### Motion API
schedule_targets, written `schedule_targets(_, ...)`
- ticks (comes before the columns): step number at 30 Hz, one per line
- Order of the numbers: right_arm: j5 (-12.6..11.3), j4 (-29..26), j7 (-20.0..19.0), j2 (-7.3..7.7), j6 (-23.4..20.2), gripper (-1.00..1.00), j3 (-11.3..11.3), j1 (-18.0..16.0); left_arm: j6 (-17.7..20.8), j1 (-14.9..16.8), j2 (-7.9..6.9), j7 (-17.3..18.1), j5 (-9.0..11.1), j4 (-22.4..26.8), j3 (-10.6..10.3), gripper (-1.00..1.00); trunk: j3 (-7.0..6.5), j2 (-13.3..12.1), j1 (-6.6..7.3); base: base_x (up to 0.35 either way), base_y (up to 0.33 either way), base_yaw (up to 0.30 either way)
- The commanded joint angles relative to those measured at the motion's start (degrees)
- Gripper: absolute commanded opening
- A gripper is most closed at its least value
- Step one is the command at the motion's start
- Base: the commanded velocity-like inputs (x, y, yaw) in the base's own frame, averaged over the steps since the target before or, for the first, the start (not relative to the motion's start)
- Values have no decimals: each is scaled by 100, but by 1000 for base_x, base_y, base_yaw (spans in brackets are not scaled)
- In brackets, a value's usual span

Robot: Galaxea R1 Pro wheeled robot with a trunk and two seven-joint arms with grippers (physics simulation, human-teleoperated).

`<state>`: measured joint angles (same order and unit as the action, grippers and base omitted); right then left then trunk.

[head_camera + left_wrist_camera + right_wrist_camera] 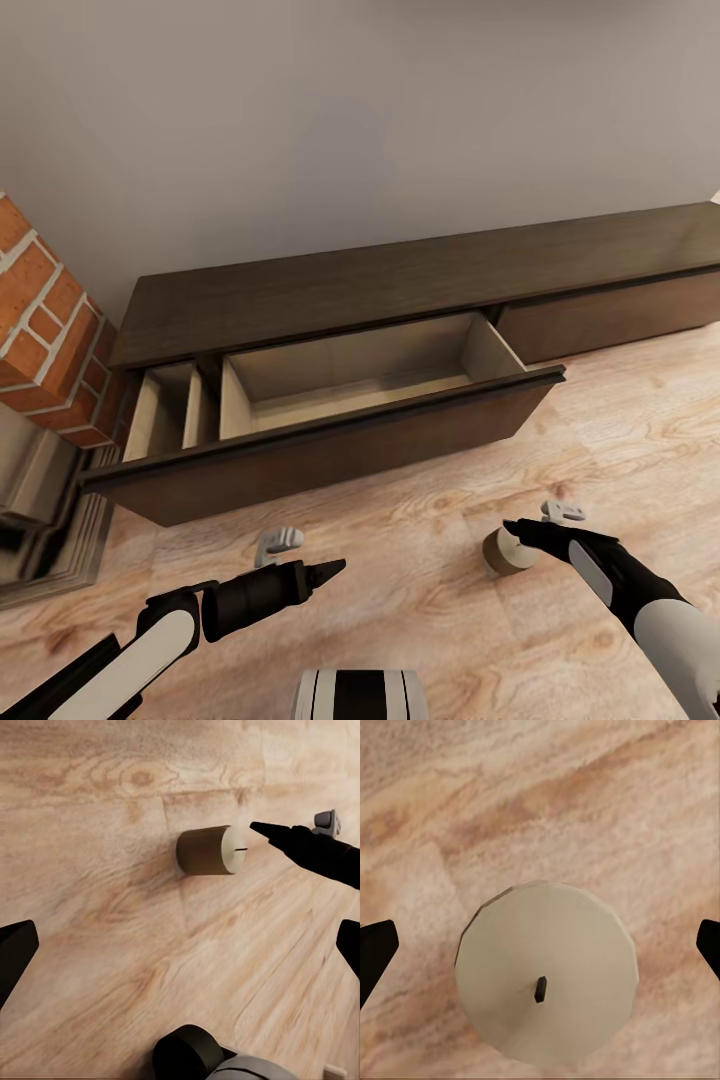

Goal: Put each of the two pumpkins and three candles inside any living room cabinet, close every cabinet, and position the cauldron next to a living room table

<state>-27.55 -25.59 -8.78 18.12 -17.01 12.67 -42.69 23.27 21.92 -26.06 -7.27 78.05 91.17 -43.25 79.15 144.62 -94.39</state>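
A beige-grey candle (505, 552) stands upright on the wooden floor in front of the cabinet (400, 275). My right gripper (522, 530) hovers directly over it, open. In the right wrist view the candle (546, 971) with its dark wick lies between the spread fingertips (375, 949), apart from them. In the left wrist view the candle (210, 850) sits beside the black right gripper (300, 847). My left gripper (325, 573) hangs low over bare floor to the candle's left, open and empty. The cabinet's wide middle drawer (370, 385) is pulled out with nothing inside.
A narrower cabinet compartment (165, 410) at the left also stands open. A red brick fireplace (45, 320) with a stone-coloured hearth (45, 500) closes the left side. The drawer front (330, 455) juts over the floor towards me.
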Motion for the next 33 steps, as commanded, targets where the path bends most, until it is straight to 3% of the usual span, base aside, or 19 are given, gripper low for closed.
schedule_targets(1,-22,-7,-1,6,-22,100,24,-2,2,6,-4,-52,61,11,-9,100,27,3,-1,0,0,0)
schedule_targets(8,-22,-7,-8,6,-22,100,23,-2,2,6,-4,-54,61,12,-8,100,27,3,-1,0,0,0)
schedule_targets(16,-22,-7,-10,7,-22,100,24,-2,2,6,-10,-55,60,14,-1,100,204,14,-22,0,0,0)
schedule_targets(28,-25,-19,-53,7,-15,100,30,-2,2,6,-15,-52,54,14,4,100,204,14,-22,0,0,0)
schedule_targets(30,-22,-22,-124,7,-14,100,32,-2,-1,6,-37,-53,53,14,9,100,204,14,-22,0,0,0)
schedule_targets(33,-16,-24,-207,7,-13,100,33,-2,-17,6,-267,-54,54,11,111,100,204,14,-22,0,0,0)
